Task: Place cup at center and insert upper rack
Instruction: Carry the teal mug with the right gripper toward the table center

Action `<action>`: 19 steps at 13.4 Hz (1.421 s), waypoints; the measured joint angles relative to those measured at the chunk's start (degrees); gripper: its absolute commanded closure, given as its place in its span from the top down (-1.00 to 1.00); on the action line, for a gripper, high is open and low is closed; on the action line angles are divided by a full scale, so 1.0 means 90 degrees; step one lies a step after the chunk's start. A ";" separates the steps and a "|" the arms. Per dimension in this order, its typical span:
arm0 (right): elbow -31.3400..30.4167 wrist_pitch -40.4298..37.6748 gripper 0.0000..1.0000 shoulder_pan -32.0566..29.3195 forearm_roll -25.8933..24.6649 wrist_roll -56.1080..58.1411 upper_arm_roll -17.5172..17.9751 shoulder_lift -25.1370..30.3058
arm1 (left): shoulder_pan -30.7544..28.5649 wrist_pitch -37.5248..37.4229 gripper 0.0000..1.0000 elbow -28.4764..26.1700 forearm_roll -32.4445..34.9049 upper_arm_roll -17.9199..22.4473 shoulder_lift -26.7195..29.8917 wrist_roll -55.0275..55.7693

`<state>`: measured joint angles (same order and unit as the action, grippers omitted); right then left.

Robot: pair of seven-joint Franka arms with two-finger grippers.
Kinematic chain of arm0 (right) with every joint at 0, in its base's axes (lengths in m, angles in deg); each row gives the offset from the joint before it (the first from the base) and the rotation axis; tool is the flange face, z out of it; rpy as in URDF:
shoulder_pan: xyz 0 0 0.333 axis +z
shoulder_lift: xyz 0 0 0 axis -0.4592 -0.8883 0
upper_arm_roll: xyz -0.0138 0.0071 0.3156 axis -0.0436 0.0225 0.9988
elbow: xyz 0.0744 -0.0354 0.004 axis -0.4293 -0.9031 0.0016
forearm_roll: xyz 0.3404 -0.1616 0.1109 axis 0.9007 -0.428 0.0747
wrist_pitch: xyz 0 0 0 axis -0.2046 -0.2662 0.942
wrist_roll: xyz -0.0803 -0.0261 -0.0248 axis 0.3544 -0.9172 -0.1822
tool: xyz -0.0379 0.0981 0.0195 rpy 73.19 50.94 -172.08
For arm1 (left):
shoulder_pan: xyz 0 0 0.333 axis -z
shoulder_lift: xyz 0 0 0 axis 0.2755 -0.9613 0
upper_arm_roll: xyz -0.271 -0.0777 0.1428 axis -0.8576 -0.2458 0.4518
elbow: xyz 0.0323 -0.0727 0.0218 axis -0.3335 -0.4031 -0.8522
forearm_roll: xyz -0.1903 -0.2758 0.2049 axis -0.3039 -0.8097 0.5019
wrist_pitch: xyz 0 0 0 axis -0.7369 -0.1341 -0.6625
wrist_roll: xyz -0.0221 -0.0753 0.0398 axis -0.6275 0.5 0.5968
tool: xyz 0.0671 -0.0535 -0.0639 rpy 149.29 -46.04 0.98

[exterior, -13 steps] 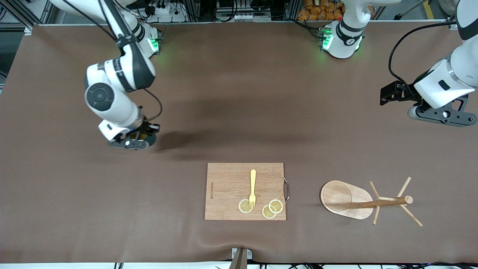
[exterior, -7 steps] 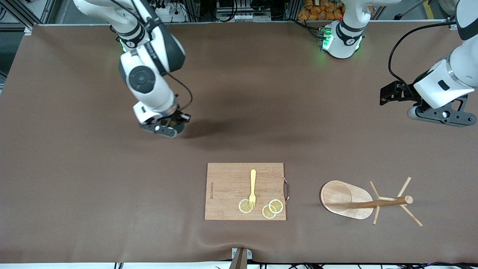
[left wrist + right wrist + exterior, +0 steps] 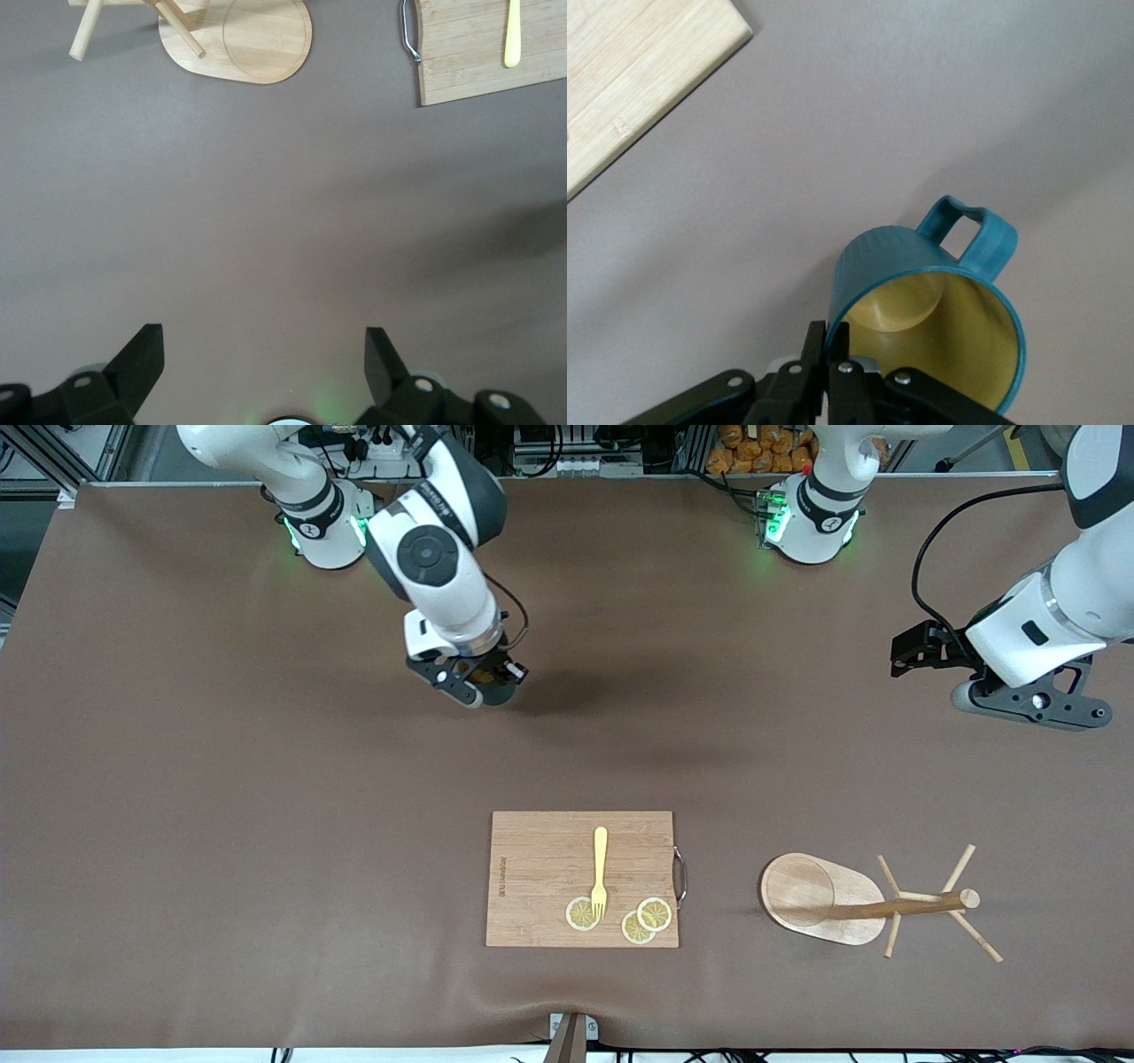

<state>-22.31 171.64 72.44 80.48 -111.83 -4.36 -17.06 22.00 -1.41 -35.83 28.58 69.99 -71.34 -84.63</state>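
Covering the table (image 3: 266, 850), brown cloth lies smooth.

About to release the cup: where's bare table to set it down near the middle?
The right gripper holds the cup over bare cloth. The table is free between it and the cutting board. Crowded: board, and mug tree under the waiting left gripper.

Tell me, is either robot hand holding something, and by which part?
The right hand holds the cup, pinched shut on its rim, away from the handle, over the table. The left hand is open and holds nothing.
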 measured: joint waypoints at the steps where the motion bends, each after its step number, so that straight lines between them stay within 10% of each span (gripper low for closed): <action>1: 0.0223 0.0004 -1.00 0.0125 0.0010 -0.0367 -0.0001 -0.0179 | 0.0000 0.0003 1.00 0.0000 0.0000 0.0000 -0.0004 0.0000; 8: 0.2216 0.0131 -1.00 0.0916 0.0011 -0.2491 -0.0005 -0.2151 | -0.0001 0.0035 1.00 -0.0003 0.0000 0.0000 -0.0030 0.0000; 19: 0.2671 0.0416 -1.00 0.1664 -0.0358 -0.3437 -0.0022 -0.2845 | 0.0002 0.0337 1.00 0.0023 0.0000 -0.0172 -0.0031 0.0051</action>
<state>1.73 175.38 87.42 77.26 -142.76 -4.57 -42.66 22.02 1.62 -35.62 28.58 68.43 -71.62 -84.17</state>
